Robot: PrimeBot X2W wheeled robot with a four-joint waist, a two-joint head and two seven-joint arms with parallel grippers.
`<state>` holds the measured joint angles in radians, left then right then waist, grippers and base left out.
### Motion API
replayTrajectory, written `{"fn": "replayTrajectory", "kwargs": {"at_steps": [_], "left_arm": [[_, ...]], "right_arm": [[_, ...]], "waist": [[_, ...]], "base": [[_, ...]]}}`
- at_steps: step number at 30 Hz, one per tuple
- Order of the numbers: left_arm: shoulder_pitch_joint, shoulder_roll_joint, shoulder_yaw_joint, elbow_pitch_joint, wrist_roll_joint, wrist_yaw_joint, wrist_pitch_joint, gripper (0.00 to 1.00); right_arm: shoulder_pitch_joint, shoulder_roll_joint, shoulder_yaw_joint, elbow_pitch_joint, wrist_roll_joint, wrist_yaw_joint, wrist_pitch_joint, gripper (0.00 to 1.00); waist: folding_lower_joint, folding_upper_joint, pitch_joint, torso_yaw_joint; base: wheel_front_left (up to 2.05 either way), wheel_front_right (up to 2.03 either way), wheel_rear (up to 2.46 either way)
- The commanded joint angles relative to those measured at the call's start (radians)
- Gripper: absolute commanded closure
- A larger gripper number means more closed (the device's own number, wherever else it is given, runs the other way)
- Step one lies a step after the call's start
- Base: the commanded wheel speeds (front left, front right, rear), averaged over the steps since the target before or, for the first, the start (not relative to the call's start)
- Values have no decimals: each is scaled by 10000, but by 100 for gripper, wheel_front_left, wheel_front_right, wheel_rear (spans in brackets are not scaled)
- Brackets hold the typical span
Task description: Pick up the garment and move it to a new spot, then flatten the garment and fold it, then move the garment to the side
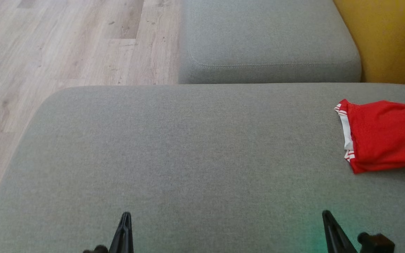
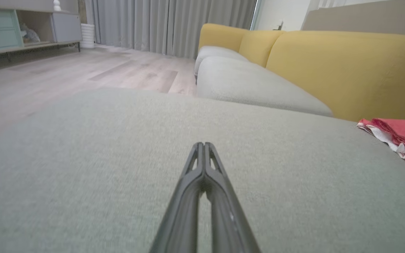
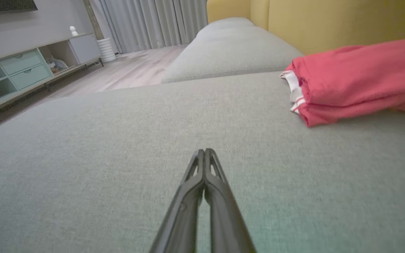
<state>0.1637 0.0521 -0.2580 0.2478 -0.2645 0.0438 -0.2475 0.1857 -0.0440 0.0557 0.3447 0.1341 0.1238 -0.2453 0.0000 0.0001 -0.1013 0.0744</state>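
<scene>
Over at far right, folded red fabric garment with white striped trim (image 1: 385,137) lies on wide grey fabric cushion (image 1: 188,147). Our right gripper (image 1: 326,213) nearer it, not touching, fingers pressed together, empty. Our left gripper (image 1: 126,215) likewise clenched, well apart.

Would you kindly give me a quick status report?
Left gripper and right gripper shut, empty. Garment folded, on cushion, far right. Nothing in the way.

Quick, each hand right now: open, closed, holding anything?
Left hand: closed, holding nothing.
Right hand: closed, holding nothing; the garment lies apart from it.
</scene>
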Motion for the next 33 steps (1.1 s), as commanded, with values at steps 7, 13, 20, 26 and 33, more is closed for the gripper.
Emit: {"fn": "replayTrajectory", "kwargs": {"at_steps": [7, 13, 20, 26, 33], "left_arm": [[-312, 40, 189, -237, -942, -109, 192, 100], [-442, 67, 330, -209, -1620, -196, 337, 100], [-591, 95, 499, -180, -2406, -297, 509, 100], [-716, 115, 648, -161, -3077, -382, 659, 100], [-837, 132, 802, -163, -3739, -466, 811, 100]], "right_arm": [[-318, -33, -82, -301, 1022, 5, 189, 100], [-455, -54, -140, -333, 1751, 8, 344, 100], [-611, -75, -211, -374, 2597, 12, 527, 100], [-744, -91, -275, -411, 3319, 15, 686, 100], [-876, -104, -341, -448, 4035, 19, 847, 100]], "waist": [[1, -1, 67, -46], [1, -1, 116, -82], [0, -1, 175, -124], [0, -1, 225, -159], [0, -1, 275, -195]], "base": [[0, 0, 0], [0, 0, 0], [0, 0, 0], [0, 0, 0], [0, 0, 0]]}}
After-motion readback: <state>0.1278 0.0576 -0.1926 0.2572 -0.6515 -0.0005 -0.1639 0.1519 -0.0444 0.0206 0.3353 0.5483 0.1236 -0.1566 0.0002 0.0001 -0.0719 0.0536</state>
